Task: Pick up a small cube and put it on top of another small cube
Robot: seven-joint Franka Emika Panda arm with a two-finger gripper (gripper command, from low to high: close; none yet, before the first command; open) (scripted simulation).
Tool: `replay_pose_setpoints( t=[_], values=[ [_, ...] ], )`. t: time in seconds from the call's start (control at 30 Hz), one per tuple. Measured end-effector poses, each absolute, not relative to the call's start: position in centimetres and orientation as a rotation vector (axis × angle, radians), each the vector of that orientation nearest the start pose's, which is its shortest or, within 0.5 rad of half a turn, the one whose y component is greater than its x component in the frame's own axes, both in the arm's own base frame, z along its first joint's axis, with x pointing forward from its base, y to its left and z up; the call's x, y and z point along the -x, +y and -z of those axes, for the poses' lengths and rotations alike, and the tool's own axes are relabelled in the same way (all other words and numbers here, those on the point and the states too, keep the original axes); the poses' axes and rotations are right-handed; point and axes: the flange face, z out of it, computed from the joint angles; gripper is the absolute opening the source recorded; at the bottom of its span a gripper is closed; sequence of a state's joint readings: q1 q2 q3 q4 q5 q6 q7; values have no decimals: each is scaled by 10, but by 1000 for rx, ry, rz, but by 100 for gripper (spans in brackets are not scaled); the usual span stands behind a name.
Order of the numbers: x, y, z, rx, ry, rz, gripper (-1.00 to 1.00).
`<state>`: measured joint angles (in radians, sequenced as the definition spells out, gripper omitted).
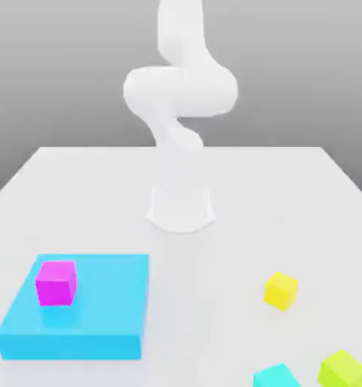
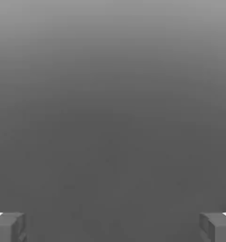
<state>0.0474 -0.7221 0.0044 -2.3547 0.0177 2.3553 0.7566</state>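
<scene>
A: Going from the exterior view's left, what do you count?

B: One flat cyan square platform (image 1: 100,332), with one small magenta cube (image 1: 56,283) sitting on it. Then the white robot arm (image 1: 181,98), standing further back on the white table (image 1: 289,196). Then one small cyan cube (image 1: 276,376), cut off by the frame edge, one small plain bright-yellow cube (image 1: 280,291), and one small lime-green cube (image 1: 341,369). So four cubes and one platform.

A: And the gripper (image 2: 113,226)?

B: In the hand view its two grey fingertips (image 2: 8,227) stand wide apart with nothing between them.

A: Where is the yellow cube?

B: On bare table toward the exterior view's right, apart from the cyan and lime-green cubes nearby.

A: What could go wrong?

B: I'd judge the cubes look alike in size, so the wrong one could be taken. An off-centre pinch could twist the yellow cube, and a skewed release could let it slide off the cube beneath.
</scene>
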Motion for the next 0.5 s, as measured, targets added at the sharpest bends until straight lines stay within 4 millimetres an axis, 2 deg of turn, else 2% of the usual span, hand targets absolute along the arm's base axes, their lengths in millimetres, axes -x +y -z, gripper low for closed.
replay_pose_setpoints(
  t=[0.1,0.23,0.37,0.5],
  values=[
    [-409,54,-587,2647,803,786,0],
    [-425,102,-487,2789,611,601,0],
    [-413,146,-387,2917,398,416,0],
    [-375,179,-291,3030,164,228,0]
  ],
)
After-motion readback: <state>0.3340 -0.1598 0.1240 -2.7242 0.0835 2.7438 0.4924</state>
